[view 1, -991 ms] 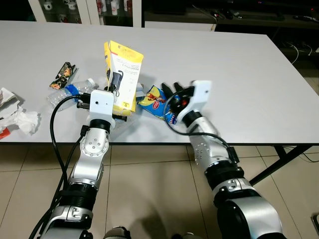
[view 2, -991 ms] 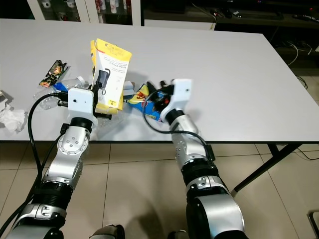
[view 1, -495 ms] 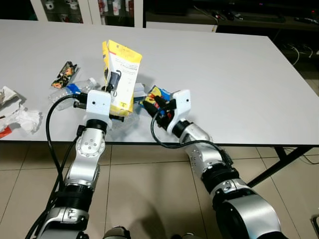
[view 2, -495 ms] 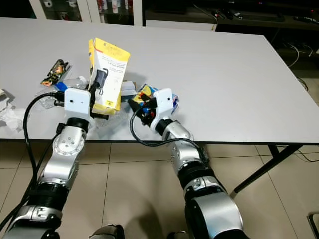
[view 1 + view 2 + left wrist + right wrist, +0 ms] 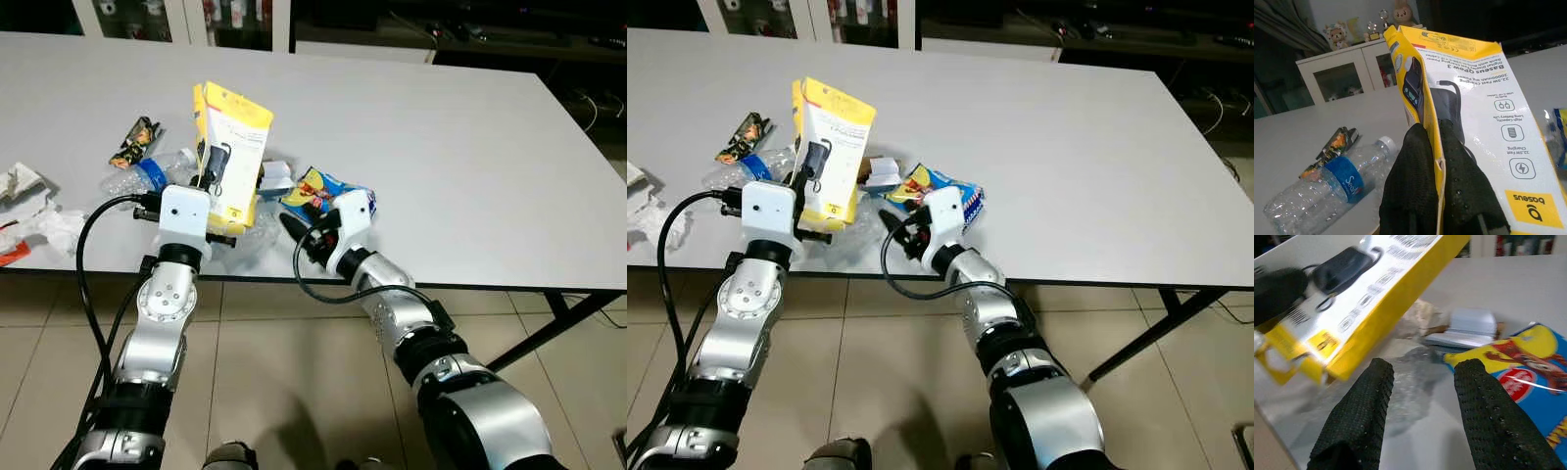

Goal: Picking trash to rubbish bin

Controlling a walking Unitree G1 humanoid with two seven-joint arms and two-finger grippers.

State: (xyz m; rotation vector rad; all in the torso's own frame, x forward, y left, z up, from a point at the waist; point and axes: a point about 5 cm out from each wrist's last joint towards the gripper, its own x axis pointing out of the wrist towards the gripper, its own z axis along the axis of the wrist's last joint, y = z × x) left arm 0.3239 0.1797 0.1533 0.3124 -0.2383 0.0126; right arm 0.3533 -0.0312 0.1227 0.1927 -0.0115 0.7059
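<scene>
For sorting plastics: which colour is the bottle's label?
Blue, with white lettering; the bottle's label shows best in the left wrist view.

Home room, long white table (image 5: 441,147), tiled floor (image 5: 294,392), glass-fronted display cabinet (image 5: 1347,78)

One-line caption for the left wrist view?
Left end effector pinching a yellow cardboard power-bank box above a crushed clear plastic bottle.

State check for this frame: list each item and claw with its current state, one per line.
Yellow box: lifted upright, clamped in left claw.
Right claw: open, empty, near table edge.
Chip bag: lying flat, not gripped.
Plastic bottle: crushed, on its side.
Snack wrapper: lying on table.
Crumpled tissue: loose at table edge.
</scene>
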